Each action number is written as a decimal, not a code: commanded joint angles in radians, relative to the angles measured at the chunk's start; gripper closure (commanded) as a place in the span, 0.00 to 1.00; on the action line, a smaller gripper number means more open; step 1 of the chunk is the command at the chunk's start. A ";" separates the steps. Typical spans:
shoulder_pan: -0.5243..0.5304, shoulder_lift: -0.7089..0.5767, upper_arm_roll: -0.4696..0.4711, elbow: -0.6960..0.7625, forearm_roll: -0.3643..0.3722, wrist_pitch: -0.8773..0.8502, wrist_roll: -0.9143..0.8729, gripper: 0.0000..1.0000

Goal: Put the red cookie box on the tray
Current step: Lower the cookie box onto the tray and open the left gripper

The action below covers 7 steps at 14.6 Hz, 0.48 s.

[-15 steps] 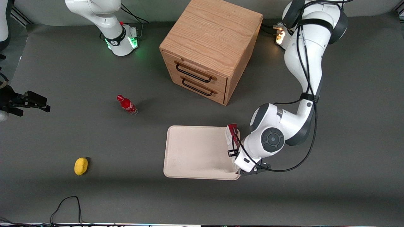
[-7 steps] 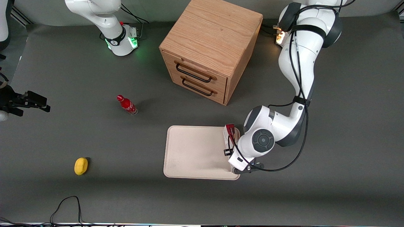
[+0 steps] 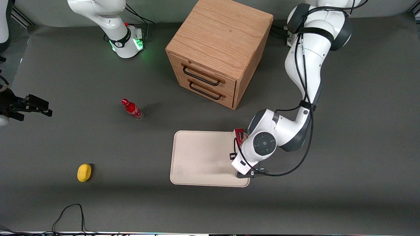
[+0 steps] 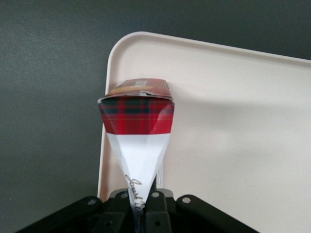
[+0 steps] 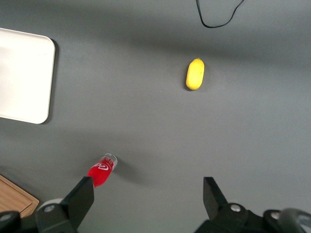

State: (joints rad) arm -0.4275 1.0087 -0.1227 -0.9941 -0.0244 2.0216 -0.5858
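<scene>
The gripper point(image 4: 143, 213) is clamping the red cookie box point(image 4: 137, 127) by one narrow end, fingers pinched tight on the carton w/ the box sticking out edge-on from the wrist cam. It is hanging over the tray point(image 3: 200, 157), at the tray's short edge nearest the working arm's end of the table. In the front view only a sliver of the box point(image 3: 239, 135) is showing, poking out past the wrist above the tray corner nearer the drawer cabinet point(image 3: 218, 49). Whether the box is touching the tray floor can't be told.

Edges & room: the box is sitting just inside the tray's rim point(image 4: 108, 87) per the wrist cam, w/ dark table point(image 3: 361, 147) running along the rim's outer side. Most of the tray floor is lying bare toward the parked arm's end. The cabinet is standing farther from the front cam than the tray, apart from it w/ a strip of table between.

Count: 1 tray, 1 box, 1 cabinet w/ 2 drawers, each w/ a dark handle, both closed. Also 1 small red bottle point(image 3: 132, 109) standing upright and 1 yellow object point(image 3: 84, 172), both well apart from the tray toward the parked arm's end; the yellow one is lying nearer the front cam than the bottle.

Containers: tray is holding nothing apart from the box at its edge.
</scene>
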 commanded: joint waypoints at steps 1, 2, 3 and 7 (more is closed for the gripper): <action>-0.013 0.014 0.012 0.003 0.017 0.025 0.009 0.00; -0.014 0.014 0.012 0.003 0.026 0.025 0.009 0.00; -0.014 0.014 0.012 0.003 0.032 0.025 0.009 0.00; -0.008 -0.019 0.014 0.002 0.035 0.002 -0.009 0.00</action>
State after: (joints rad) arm -0.4290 1.0177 -0.1217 -0.9952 -0.0057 2.0354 -0.5846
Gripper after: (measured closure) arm 0.260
